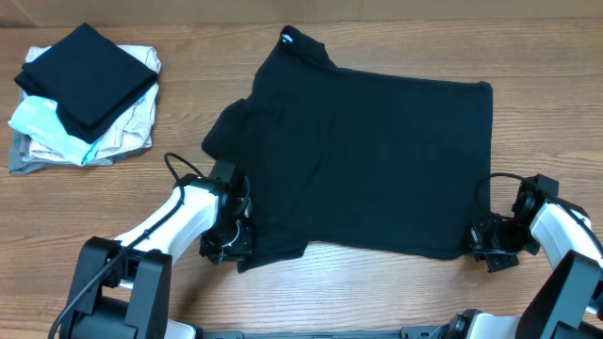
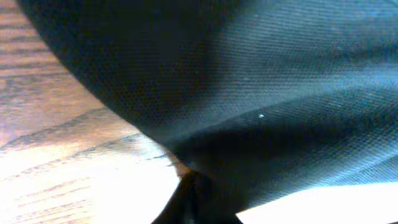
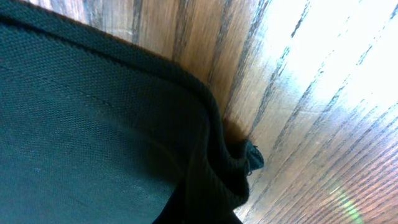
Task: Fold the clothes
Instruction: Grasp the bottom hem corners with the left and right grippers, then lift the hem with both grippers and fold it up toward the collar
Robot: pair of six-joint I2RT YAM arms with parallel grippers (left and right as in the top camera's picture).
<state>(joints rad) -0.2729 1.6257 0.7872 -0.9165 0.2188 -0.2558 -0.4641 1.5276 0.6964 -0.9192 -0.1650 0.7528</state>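
Black shirt (image 1: 377,160) spread flat on the wooden tabletop (image 1: 311,292), collar at the left edge. Small white mark (image 1: 286,39) at the far sleeve's end, print too small to read. Left jaws pressed together on the shirt's near left edge, dark weave filling the left wrist view. Right jaws pinching the near right corner, hem bunched at the tips. Stack of folded garments (image 1: 85,94) at the far left, black piece on top, well apart from the shirt.
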